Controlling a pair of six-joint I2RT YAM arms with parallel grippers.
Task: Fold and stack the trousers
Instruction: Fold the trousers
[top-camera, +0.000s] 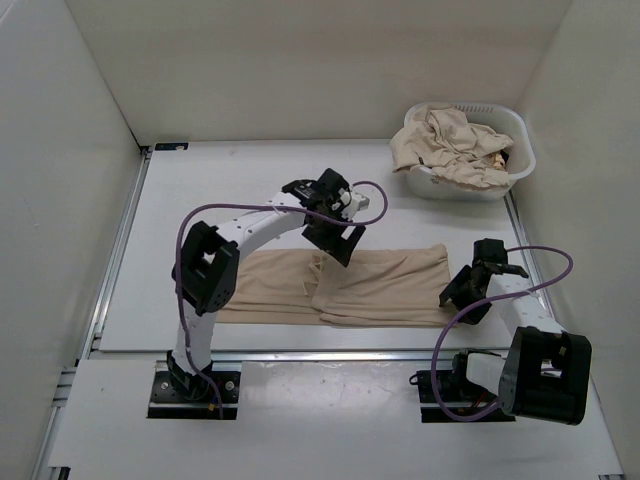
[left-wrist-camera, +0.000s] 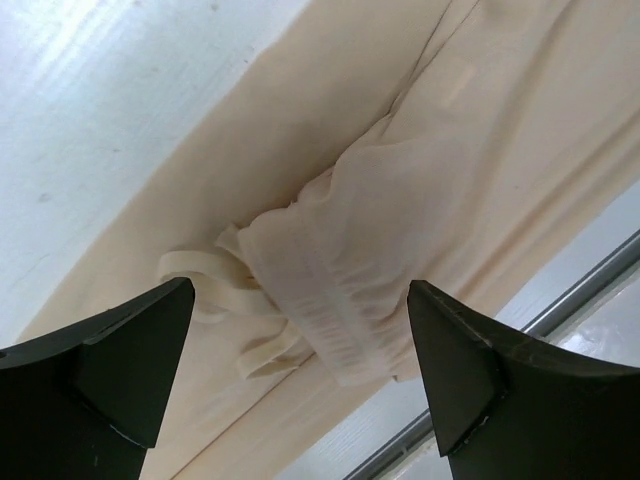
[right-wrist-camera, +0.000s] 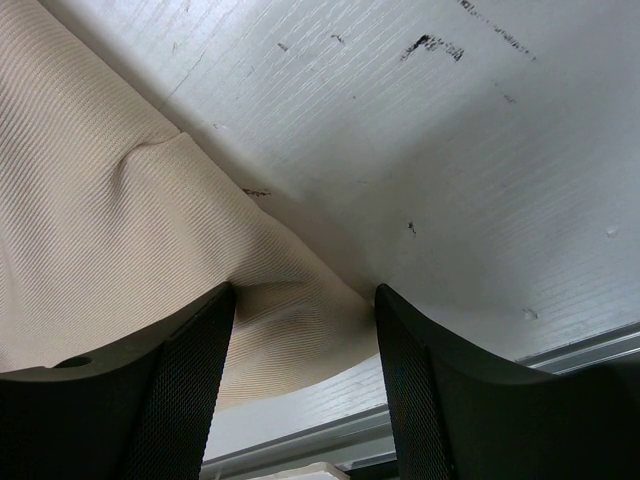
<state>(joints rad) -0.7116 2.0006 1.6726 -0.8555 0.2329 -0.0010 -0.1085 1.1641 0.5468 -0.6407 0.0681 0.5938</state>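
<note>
Straddling one edge of the trousers (right-wrist-camera: 100, 210), the fingers (right-wrist-camera: 185, 400) of the right gripper (right-wrist-camera: 305, 300) stand apart. The beige cloth is humped up into the gap between them, and whether the pads press it cannot be told. Around them lies ribbed fabric on one side and the bare white table (right-wrist-camera: 470, 180) on the other, with a metal rail (right-wrist-camera: 330, 430) just beyond the cloth's edge. The left gripper (left-wrist-camera: 300, 290) is likewise spread wide. Its two dark fingers (left-wrist-camera: 110, 360) are clear of the cloth and frame a gathered elastic waistband (left-wrist-camera: 330, 330) with a loose drawstring (left-wrist-camera: 195, 275) curling out beside it. Seen from overhead, the trousers (top-camera: 390, 285) lie flat on the table (top-camera: 200, 190), stretched left to right across its near half with a bunched seam about midway along. The left gripper (top-camera: 335, 243) hangs over their far edge near that middle, its arm arching in from the left base. The right gripper (top-camera: 462, 297) sits at the garment's right end, low against the table. Well apart from all this, in the far right corner, a white basket (top-camera: 520, 150) holds a crumpled pile (top-camera: 450, 145) of the same beige cloth, spilling slightly over its rim.
</note>
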